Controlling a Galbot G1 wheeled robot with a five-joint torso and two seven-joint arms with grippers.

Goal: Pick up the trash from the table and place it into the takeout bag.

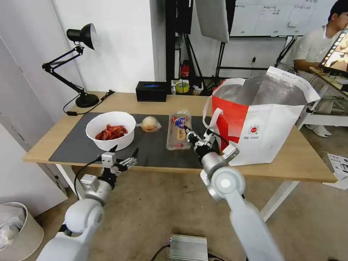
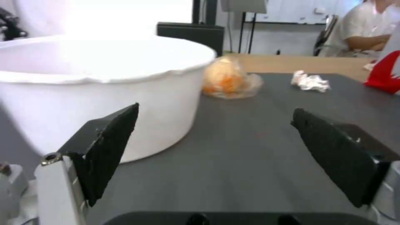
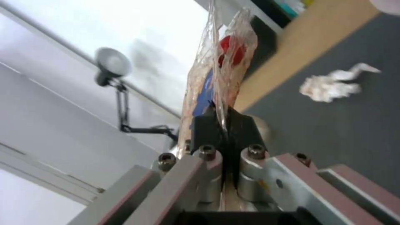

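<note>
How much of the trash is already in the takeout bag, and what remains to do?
Nothing visibly sits in the takeout bag yet. In hand: the right pincer is shut on the clamshell tray, lifted off the mat. Left: the white bowl, the wrapped lump and the crumpled tissue lie on the table. The left pincer hangs open near the bowl.

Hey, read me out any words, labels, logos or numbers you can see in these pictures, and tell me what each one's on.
No text can be read.
Takeout bag: round red logo, small print beneath, too small.
Clamshell tray: blue and red label, blurred.
Whiteboard: handwriting, too faint.
</note>
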